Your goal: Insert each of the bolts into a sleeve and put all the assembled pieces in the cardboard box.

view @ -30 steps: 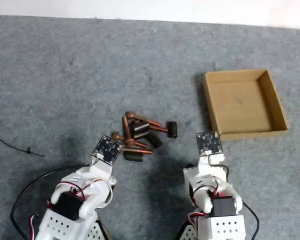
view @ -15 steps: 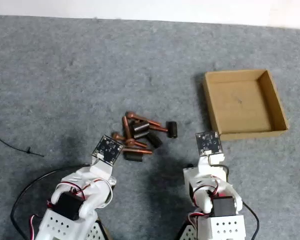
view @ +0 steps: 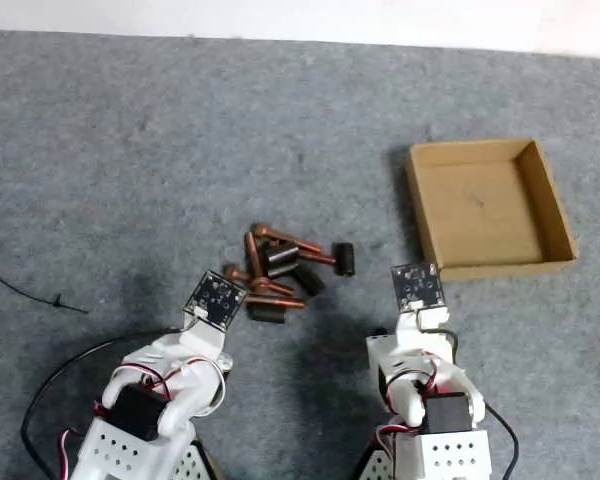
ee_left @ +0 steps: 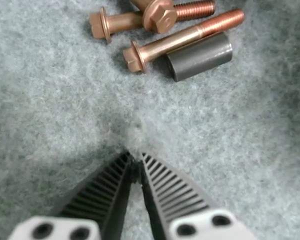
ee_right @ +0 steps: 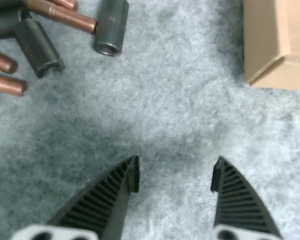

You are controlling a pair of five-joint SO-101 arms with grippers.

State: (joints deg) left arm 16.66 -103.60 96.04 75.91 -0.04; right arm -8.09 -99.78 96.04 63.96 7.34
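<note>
Left pincer point(ee_left: 136, 170): closed, empty. Copper-coloured flanged bolts point(ee_left: 182, 37) and a dark grey cylindrical sleeve point(ee_left: 200, 56) lie loose just ahead. Right pincer point(ee_right: 176, 172): partly open, empty. Beyond it, the brown cardboard box point(view: 480, 205) holds nothing. No bolt appears inserted; every step is outstanding.

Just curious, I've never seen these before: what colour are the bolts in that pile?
The bolts are a shiny coppery orange-brown, clearest in the left wrist view.

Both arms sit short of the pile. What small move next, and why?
Probably ease the open right gripper toward the sleeve nearest the cardboard box: it lies unobstructed ahead. The left gripper is shut and needs opening first; the box holds nothing yet.
</note>
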